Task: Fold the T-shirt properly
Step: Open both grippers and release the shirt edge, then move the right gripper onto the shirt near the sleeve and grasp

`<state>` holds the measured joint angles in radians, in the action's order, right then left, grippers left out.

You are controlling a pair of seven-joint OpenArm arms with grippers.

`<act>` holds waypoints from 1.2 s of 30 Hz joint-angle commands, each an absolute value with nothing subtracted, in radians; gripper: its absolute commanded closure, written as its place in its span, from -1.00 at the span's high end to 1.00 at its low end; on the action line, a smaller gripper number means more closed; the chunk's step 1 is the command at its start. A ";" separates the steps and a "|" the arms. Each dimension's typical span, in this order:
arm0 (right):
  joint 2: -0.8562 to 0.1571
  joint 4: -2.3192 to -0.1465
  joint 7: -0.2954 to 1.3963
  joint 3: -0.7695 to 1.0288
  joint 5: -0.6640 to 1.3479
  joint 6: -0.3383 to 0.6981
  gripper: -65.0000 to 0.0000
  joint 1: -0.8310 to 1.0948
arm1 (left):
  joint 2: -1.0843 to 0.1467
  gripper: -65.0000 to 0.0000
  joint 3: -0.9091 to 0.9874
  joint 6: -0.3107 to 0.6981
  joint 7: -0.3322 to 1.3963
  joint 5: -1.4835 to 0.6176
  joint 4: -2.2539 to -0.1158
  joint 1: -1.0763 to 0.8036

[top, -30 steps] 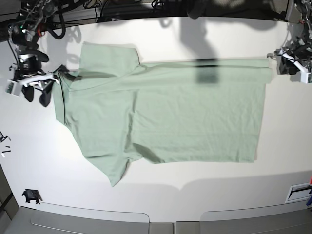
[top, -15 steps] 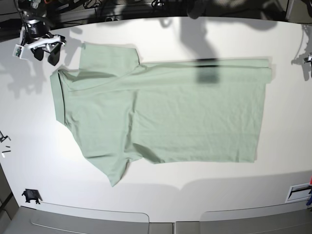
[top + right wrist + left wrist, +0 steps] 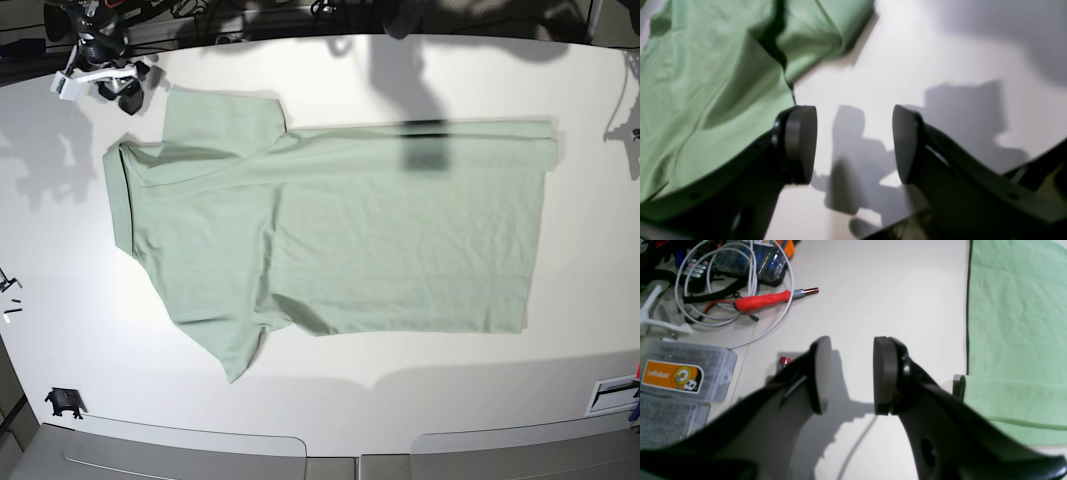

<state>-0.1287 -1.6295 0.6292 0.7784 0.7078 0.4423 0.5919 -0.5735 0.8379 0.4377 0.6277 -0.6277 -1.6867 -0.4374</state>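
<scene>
The pale mint-green T-shirt lies flat on the white table, with its collar at the left and its hem at the right. Its far long edge is folded over. My right gripper is at the table's far left corner, just beyond the upper sleeve. In the right wrist view it is open and empty above bare table, with the shirt to its left. My left gripper is open and empty over bare table, with the shirt's folded hem corner to its right. It is barely in the base view.
Cables, a red-handled tool and a clear plastic parts box lie beside my left gripper. A small black part sits at the near left. A white tray is at the near right edge.
My right gripper has moved from the collar to the far left corner, away from the shirt. My left gripper has withdrawn past the right edge of the base view. The shirt has not moved.
</scene>
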 commanded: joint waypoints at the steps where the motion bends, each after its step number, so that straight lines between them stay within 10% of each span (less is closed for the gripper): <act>1: -0.141 -1.627 0.609 0.784 0.718 0.448 0.03 0.588 | -0.597 -0.40 0.849 0.437 0.598 -0.637 -1.702 -0.435; 29: -0.144 -1.590 0.628 0.491 0.726 0.464 0.02 0.577 | -0.596 -0.40 0.849 0.437 0.598 -0.637 -1.702 -0.435; 36: -0.144 -1.590 0.635 0.491 0.823 0.464 -1.00 0.565 | -0.596 -0.40 0.849 0.437 0.598 -0.640 -1.701 -0.435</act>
<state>-0.1356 -1.5799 0.6296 0.4870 0.8204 0.4675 0.5648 -0.5735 0.8379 0.4377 0.6254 -0.6281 -1.6867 -0.4374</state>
